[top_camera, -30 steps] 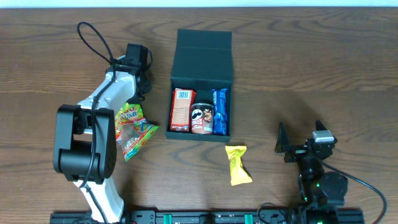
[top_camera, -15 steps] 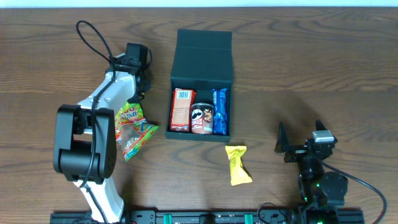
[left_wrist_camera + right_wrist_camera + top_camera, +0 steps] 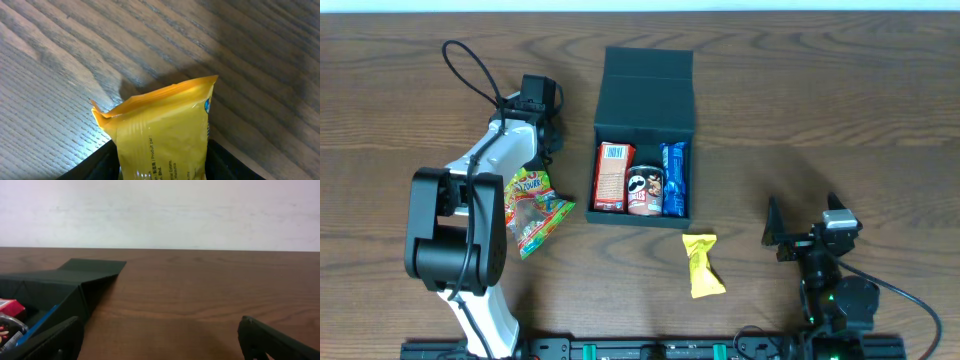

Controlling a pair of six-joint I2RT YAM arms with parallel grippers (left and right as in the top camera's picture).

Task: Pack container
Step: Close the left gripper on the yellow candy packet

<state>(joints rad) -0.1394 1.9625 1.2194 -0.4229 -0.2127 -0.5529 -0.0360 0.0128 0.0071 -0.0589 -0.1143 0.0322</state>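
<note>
Left of the container [image 3: 648,95], left end effector [image 3: 162,165] grips a yellow packet [image 3: 160,125]; right end effector [image 3: 161,340] gapes empty.

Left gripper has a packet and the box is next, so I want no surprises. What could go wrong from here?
1. The left gripper holds the yellow packet by one end only; it could swing or slip in transit.
2. The red box, can and blue packet already span the container, so this one may ride high and block the lid.
3. The gummy bag lies partly under the left arm and could get dragged.
</note>
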